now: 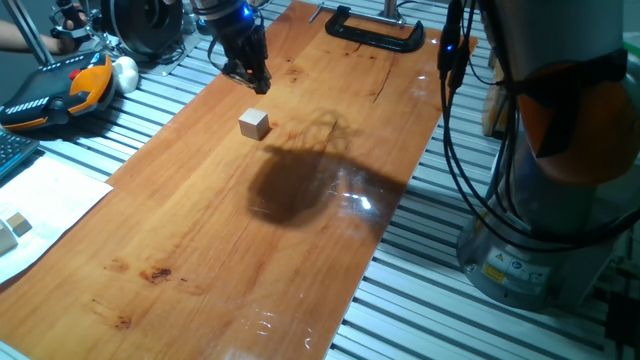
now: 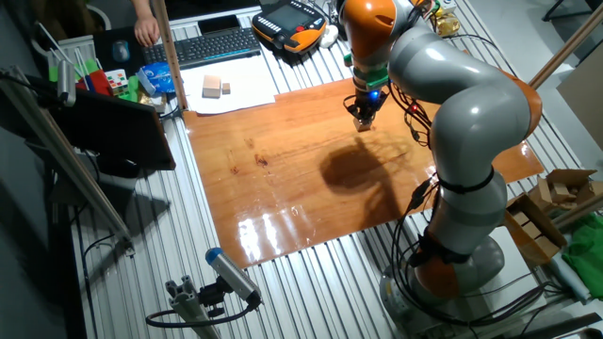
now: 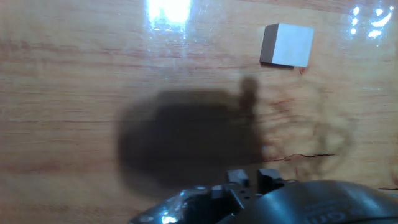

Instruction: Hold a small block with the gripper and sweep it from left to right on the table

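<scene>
The small block (image 1: 254, 123), a pale beige wooden cube, lies alone on the reddish-brown table (image 1: 200, 230). In the hand view it sits at the upper right (image 3: 287, 45). My black gripper (image 1: 256, 80) with the blue light hangs well above the board, a short way beyond the block and apart from it. Its fingers stand close together with nothing between them; in the hand view the fingertips (image 3: 238, 178) show at the bottom edge. In the other fixed view the gripper (image 2: 364, 120) is over the board's far right part (image 2: 283, 188), and the block shows just below the fingertips there.
A black clamp (image 1: 375, 30) grips the board's far end. A teach pendant (image 1: 60, 90) and white paper carrying a pale block (image 1: 14, 224) lie to the left on the slatted surface. The arm's grey base (image 1: 540, 240) and cables stand to the right.
</scene>
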You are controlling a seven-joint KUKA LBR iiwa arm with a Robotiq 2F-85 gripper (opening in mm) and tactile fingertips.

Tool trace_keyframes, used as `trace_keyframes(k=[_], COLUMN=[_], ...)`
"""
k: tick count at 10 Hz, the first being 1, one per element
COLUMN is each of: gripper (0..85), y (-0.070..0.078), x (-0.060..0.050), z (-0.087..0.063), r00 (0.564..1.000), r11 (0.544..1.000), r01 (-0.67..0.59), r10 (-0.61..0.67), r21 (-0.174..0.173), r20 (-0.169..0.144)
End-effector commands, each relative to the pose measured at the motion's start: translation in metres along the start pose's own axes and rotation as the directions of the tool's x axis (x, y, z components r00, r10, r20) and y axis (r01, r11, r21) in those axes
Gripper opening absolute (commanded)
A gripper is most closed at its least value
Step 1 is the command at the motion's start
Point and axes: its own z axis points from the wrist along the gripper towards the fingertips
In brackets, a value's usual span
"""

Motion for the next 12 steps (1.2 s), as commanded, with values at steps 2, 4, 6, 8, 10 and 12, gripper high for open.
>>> trace_keyframes(k=[2,4,6,8,10,12], gripper=[1.3,1.3,1.3,1.3,1.3,1.3], y=[-0.0002,-0.0002,-0.0001,0.0000,0.0000,0.0000], x=[-0.0002,-0.0003,-0.0003,-0.0003,-0.0003,-0.0003], z=[-0.0001,-0.0002,-0.0002,-0.0002,-0.0002,-0.0002], r00=[1.000,1.000,1.000,0.999,0.998,0.998], r11=[1.000,1.000,1.000,0.999,0.998,0.998], r01=[-0.001,-0.001,0.019,0.050,0.062,0.063], r10=[0.001,0.001,-0.019,-0.050,-0.062,-0.063], r21=[-0.001,-0.001,0.000,-0.001,-0.002,-0.002], r20=[-0.004,-0.006,-0.009,-0.014,-0.015,-0.015])
